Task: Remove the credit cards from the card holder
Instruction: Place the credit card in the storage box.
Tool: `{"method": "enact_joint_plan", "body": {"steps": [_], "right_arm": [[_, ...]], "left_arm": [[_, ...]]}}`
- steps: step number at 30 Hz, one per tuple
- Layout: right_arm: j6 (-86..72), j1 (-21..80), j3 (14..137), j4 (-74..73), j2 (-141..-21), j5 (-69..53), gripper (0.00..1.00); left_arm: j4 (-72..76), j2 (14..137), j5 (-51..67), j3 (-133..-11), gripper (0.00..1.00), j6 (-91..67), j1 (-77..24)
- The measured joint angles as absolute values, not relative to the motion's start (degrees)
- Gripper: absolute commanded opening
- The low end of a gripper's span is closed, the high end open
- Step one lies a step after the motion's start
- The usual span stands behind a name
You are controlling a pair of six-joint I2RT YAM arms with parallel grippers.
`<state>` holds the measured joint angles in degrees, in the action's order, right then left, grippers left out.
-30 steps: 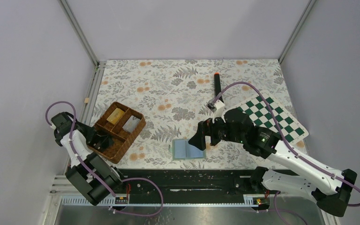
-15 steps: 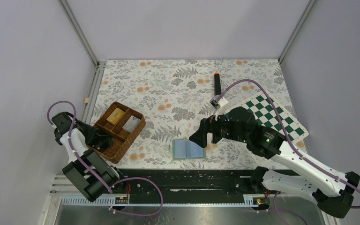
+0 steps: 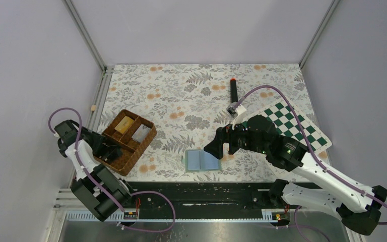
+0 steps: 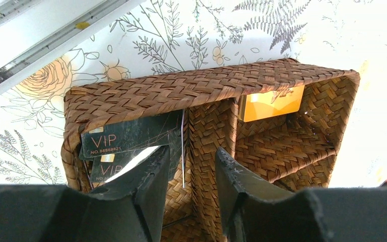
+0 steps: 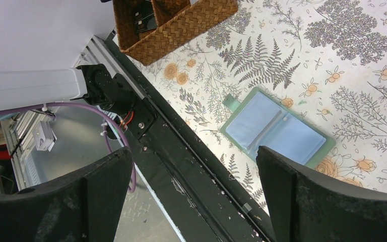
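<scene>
The card holder point(image 3: 201, 161) lies open on the floral cloth near the front edge, its light blue panels point(image 5: 274, 128) facing up. My right gripper point(image 3: 212, 148) hovers just right of it, jaws wide open point(image 5: 194, 151) with nothing between them. My left gripper point(image 3: 112, 151) is open over the near-left compartment of the wicker tray point(image 3: 126, 157). In the left wrist view its fingers point(image 4: 151, 171) stand apart and hold nothing. Dark credit cards point(image 4: 126, 136) marked VIP lie in that compartment. Another card point(image 4: 183, 146) stands on edge by the divider. One grey card point(image 3: 141, 133) lies in a far compartment.
A yellowish-tan block point(image 3: 125, 123) sits in the tray's far compartment point(image 4: 271, 102). A green chessboard point(image 3: 292, 126) lies at the right under my right arm. A black marker with a red cap point(image 3: 234, 91) lies toward the back. The black front rail point(image 5: 181, 151) borders the cloth.
My left gripper's jaws have opened over the tray, letting go of a card into the near-left compartment. The right arm has shifted only slightly and stays open.
</scene>
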<state>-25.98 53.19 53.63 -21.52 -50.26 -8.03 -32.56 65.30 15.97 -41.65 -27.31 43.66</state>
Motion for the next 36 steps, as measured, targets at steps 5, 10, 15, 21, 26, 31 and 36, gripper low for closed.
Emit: {"method": "enact_joint_plan", "body": {"steps": [5, 10, 15, 21, 26, 31, 36], "right_arm": [[-26.8, 53.2, 53.6, -21.5, -50.3, -8.0, 0.99], [-27.5, 53.2, 53.6, -21.5, -50.5, -8.0, 0.99], [-28.1, 53.2, 53.6, -21.5, -51.0, -8.1, 1.0], [-28.4, 53.2, 53.6, -21.3, -51.0, -8.1, 0.99], [-28.8, 53.2, 53.6, -21.3, -51.2, -8.1, 0.99], [-29.2, 53.2, 53.6, -21.1, -51.9, -8.1, 0.99], [-29.6, 53.2, 53.6, -21.1, -52.1, -8.3, 0.99]], "left_arm": [[-32.2, 63.4, 15.6, -41.6, 0.35, -27.9, 43.7], [-32.0, 63.5, 15.5, -41.6, 0.33, -28.6, 43.6], [-32.0, 63.8, 14.7, -41.6, 0.3, -29.0, 43.4], [-32.6, 66.1, 14.0, -41.6, 0.26, -29.0, 42.9], [-33.5, 66.8, 12.7, -41.6, 0.08, -29.1, 41.6], [-34.0, 66.8, 11.6, -41.6, 0.0, -29.1, 41.3], [-34.2, 66.5, 10.7, -41.6, 0.0, -29.0, 41.3]]}}
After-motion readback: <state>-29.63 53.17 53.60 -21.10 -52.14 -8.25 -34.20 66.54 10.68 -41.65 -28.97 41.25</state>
